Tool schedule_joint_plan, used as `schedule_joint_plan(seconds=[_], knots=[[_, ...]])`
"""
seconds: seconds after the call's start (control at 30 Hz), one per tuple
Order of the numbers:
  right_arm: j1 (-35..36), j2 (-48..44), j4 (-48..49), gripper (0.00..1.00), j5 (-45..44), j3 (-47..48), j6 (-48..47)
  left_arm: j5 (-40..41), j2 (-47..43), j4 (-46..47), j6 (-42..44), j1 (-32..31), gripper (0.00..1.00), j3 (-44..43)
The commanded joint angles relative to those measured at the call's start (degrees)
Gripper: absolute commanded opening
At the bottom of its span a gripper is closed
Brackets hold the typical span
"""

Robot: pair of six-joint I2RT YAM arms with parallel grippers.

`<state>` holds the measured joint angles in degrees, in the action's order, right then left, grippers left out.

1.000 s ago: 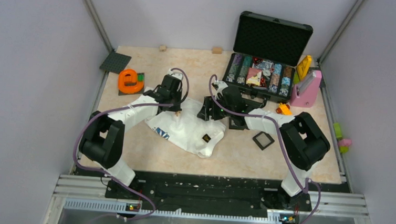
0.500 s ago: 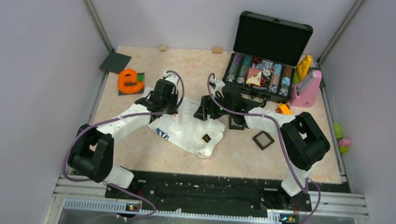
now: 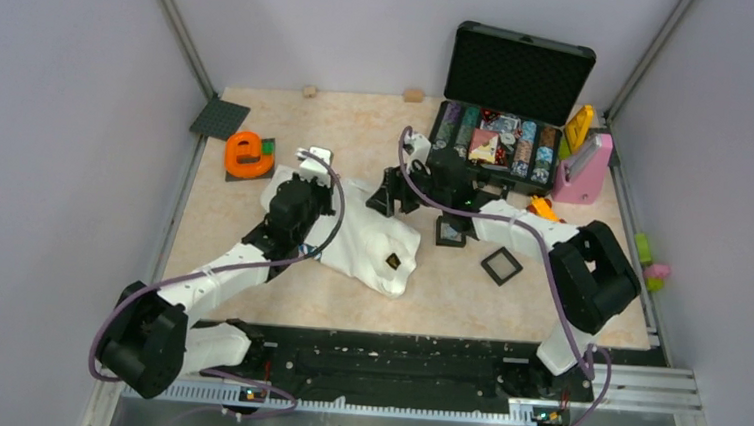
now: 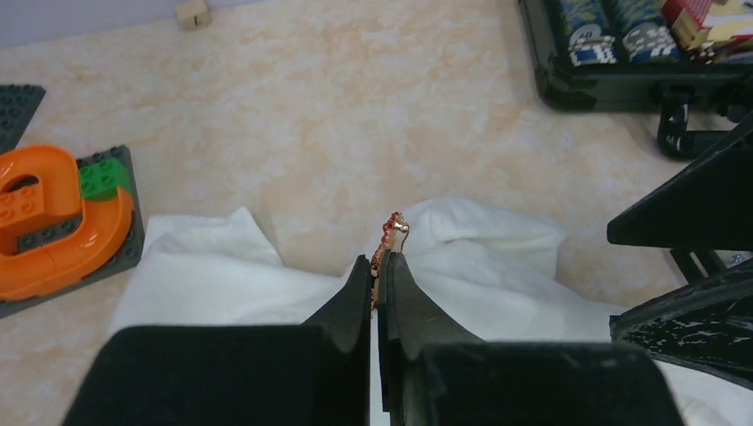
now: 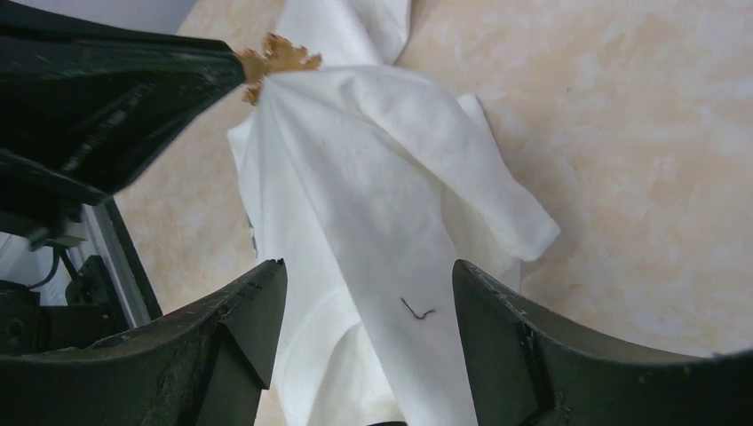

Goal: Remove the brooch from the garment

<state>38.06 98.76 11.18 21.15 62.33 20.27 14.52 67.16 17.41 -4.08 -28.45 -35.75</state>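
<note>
Your left pincer (image 4: 379,266) is pinched shut on the brooch (image 4: 389,236), which stands edge-up just ahead of its fingertips. Over the last second that arm has risen straight up, and part of the garment (image 3: 371,238) has gone with it — the cloth has stretched the same way instead of staying flat.

The right wrist camera shows why. The white fabric rises in a tent straight up to the brooch at the left pincer's tips, so by my reading the pin is not free yet.

Meanwhile your right pincer (image 5: 366,266) has come away from the middle of the shirt. It now hangs empty with its fingers wide apart, looking down on the raised fold, just to the right of the left pincer.

Nothing seems to hold the cloth down, so more pulling would likely only drag the shirt along. You probably want the right pincer back on the fabric just below the brooch — close under the left tips — before you pull again.
</note>
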Motion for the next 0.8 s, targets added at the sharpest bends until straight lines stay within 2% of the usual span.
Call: schedule_joint_plan(seconds=[0.0, 0.2, 0.27, 0.43, 0.6, 0.77], knots=[[-0.91, -6.47, 5.74, 0.7, 1.08, 2.39, -2.65, -4.86, -1.6, 23.72, 4.25, 1.12, 0.0, 2.84], [-2.29, -10.27, 9.79, 0.7, 1.76, 0.46, -2.32, -22.73, -2.64, 29.46, -9.04, 6.43, 0.0, 3.46], [-2.86, -11.0, 9.84, 0.7, 2.22, 0.47, -1.97, -26.39, -3.33, 29.94, -12.47, 7.73, 0.0, 3.39], [-3.6, -12.63, 10.37, 0.71, 3.95, 0.12, -2.6, -31.56, -4.96, 14.01, -15.17, 9.02, 0.0, -3.38], [-3.82, -13.42, 15.89, 0.78, 7.79, -2.05, -1.04, -39.68, -7.16, 18.57, -22.74, 10.81, 0.0, -0.86], [-3.96, -14.49, 21.09, 0.81, 11.2, -4.31, 1.21, -48.85, -4.2, 9.51, -27.13, 13.48, 0.0, -6.98]])
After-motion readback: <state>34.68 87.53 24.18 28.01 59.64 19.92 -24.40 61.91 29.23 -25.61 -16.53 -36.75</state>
